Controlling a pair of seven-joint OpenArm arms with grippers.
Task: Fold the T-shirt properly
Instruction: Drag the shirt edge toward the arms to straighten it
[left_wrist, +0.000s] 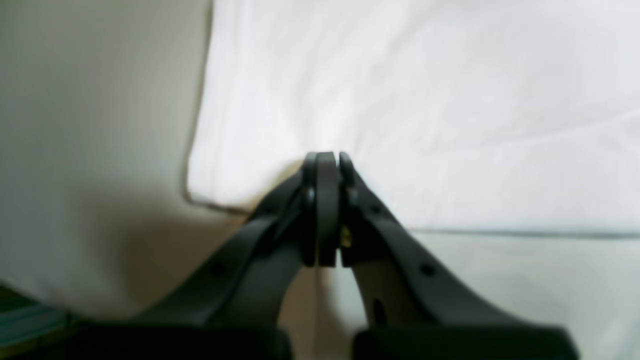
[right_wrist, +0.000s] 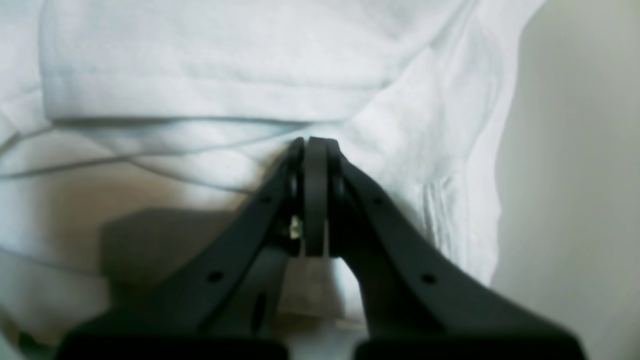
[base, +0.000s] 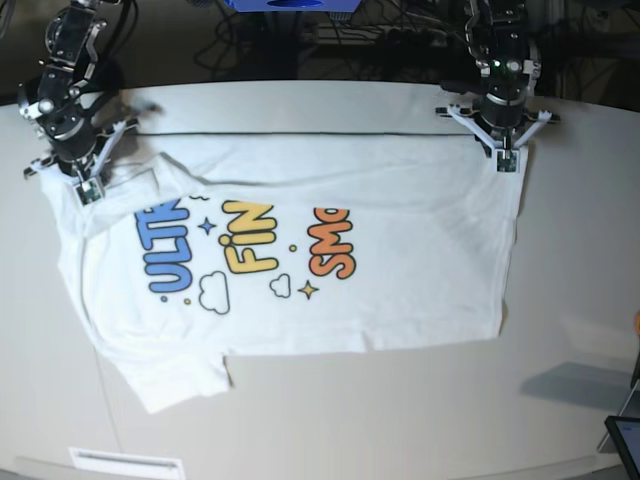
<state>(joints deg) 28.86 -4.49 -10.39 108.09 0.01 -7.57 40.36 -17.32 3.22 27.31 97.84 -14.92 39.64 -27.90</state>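
Item 1: right gripper (base: 88, 190), black, mounted on a dark arm, seen at the left of the base view near the desk's far left corner. Jaws are closed. In its wrist view the tips are pressed into rumpled white cloth by a sleeve fold; whether a layer is actually pinched cannot be told from the blurred frame.

Item 2: large white short-sleeved cotton T-shirt (base: 400, 290), laid flat across the middle of the pale grey desk (base: 560, 300), print side up. Blue, yellow and orange lettering with small clouds and stars is read sideways, neck end to the left, hem to the right. One sleeve is spread toward the near left edge; the far sleeve is bunched under item 1. The far side is judged to have been folded over toward the middle.

Item 3: left gripper (base: 507, 163), black, at the garment's far right corner. Jaws are closed at the hem corner; a grip on cloth cannot be confirmed.

Both far corners are attended, presumably so that the far edge may be lifted and drawn over evenly.
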